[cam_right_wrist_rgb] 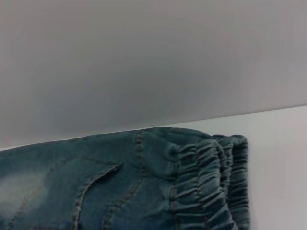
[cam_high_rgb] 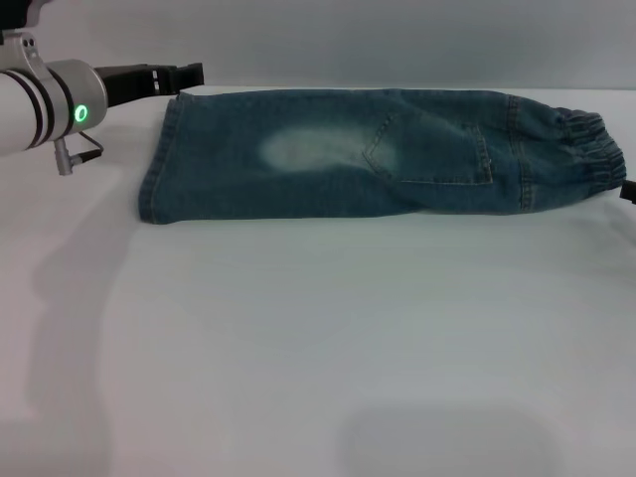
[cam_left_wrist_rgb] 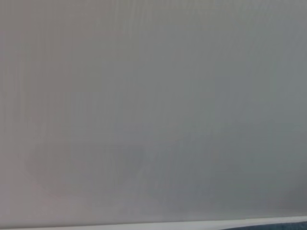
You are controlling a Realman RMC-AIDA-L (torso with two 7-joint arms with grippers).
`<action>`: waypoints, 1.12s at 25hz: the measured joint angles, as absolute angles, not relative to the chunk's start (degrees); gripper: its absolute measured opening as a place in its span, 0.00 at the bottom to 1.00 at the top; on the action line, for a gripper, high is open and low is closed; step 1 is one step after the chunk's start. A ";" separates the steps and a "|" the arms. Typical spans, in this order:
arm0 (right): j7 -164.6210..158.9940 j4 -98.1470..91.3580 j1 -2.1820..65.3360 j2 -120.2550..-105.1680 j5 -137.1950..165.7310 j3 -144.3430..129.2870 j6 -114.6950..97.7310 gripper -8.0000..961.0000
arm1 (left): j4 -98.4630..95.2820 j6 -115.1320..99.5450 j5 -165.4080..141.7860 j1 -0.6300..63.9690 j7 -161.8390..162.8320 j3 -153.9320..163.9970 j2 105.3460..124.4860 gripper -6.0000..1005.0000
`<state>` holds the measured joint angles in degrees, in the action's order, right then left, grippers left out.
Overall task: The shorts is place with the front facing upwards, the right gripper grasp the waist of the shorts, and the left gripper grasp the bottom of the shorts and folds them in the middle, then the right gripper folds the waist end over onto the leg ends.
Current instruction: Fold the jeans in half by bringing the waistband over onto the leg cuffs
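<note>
The counter carries the shorts, already doubled lengthwise into one long strip, so the middle fold looks done. Their hem lies just beside the left gripper, whose fingers are open, holding nothing. The elastic waist still awaits folding over; the right gripper is barely visible, partly open.

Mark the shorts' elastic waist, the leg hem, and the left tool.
elastic waist (cam_high_rgb: 588, 149), head view, on the gathered band at the shorts' right end
leg hem (cam_high_rgb: 159, 169), head view, on the stitched edge at the left end
left tool (cam_high_rgb: 164, 78), head view, on its dark fingers by the hem's far corner
</note>
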<state>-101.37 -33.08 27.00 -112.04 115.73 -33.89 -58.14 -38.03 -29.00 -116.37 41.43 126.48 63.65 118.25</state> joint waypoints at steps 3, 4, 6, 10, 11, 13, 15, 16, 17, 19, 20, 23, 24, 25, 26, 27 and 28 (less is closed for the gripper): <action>-101.22 -33.12 27.33 -112.27 115.80 -34.07 -56.50 0.50 | -38.04 -29.00 -116.00 41.47 126.48 63.97 118.36 0.81; -101.09 -33.10 27.58 -112.32 115.84 -34.13 -55.89 0.50 | -38.05 -28.98 -115.72 41.47 126.48 63.98 118.38 0.81; -100.84 -32.88 28.04 -112.39 115.90 -34.23 -55.00 0.50 | -38.06 -28.98 -115.36 41.46 126.48 63.98 118.38 0.81; -100.31 -33.24 28.71 -113.27 116.06 -34.40 -53.21 0.50 | -38.04 -29.06 -114.77 41.39 126.48 64.05 118.38 0.81; -100.14 -33.39 28.88 -113.47 116.12 -34.42 -52.75 0.50 | -38.04 -29.11 -114.75 41.39 126.48 64.06 118.38 0.81; -99.85 -33.38 29.44 -113.68 116.17 -34.55 -51.70 0.50 | -38.02 -29.26 -114.68 41.39 126.48 64.07 118.38 0.81; -99.25 -33.11 30.03 -113.82 116.19 -34.85 -50.72 0.50 | -38.01 -29.36 -114.44 41.39 126.48 64.10 118.38 0.81; -98.82 -32.97 30.40 -114.00 116.20 -35.02 -50.34 0.50 | -38.01 -29.40 -114.28 41.39 126.48 64.12 118.39 0.81; -98.25 -32.86 30.80 -114.21 116.26 -35.10 -49.80 0.50 | -38.00 -29.42 -114.18 41.39 126.48 64.14 118.39 0.81; -97.59 -32.69 31.45 -114.56 116.53 -35.13 -48.89 0.52 | -37.98 -29.45 -114.11 41.40 126.48 64.18 118.39 0.81; -97.15 -32.07 32.16 -114.71 116.79 -35.66 -47.79 0.55 | -37.97 -29.45 -114.09 41.41 126.48 64.17 118.41 0.81; -97.01 -31.19 32.79 -114.71 116.85 -36.63 -46.68 0.62 | -37.97 -29.46 -113.84 41.51 126.48 64.18 118.48 0.81; -96.98 -30.75 33.04 -114.72 116.86 -37.27 -46.09 0.61 | -37.97 -29.45 -113.73 41.53 126.48 64.19 118.48 0.81; -96.94 -30.04 33.53 -114.68 116.87 -38.59 -44.97 0.61 | -37.97 -29.45 -113.53 41.53 126.48 64.33 118.48 0.81; -96.94 -30.04 33.53 -114.68 116.87 -38.59 -44.97 0.61 | -37.98 -29.44 -113.07 41.48 126.48 64.67 118.46 0.81; -96.91 -29.77 33.71 -114.68 116.88 -39.14 -44.55 0.61 | -38.00 -29.44 -112.74 41.45 126.48 64.90 118.45 0.81; -96.91 -29.57 33.82 -114.67 116.90 -39.52 -44.30 0.61 | -38.09 -29.40 -112.37 41.41 126.48 65.20 118.40 0.81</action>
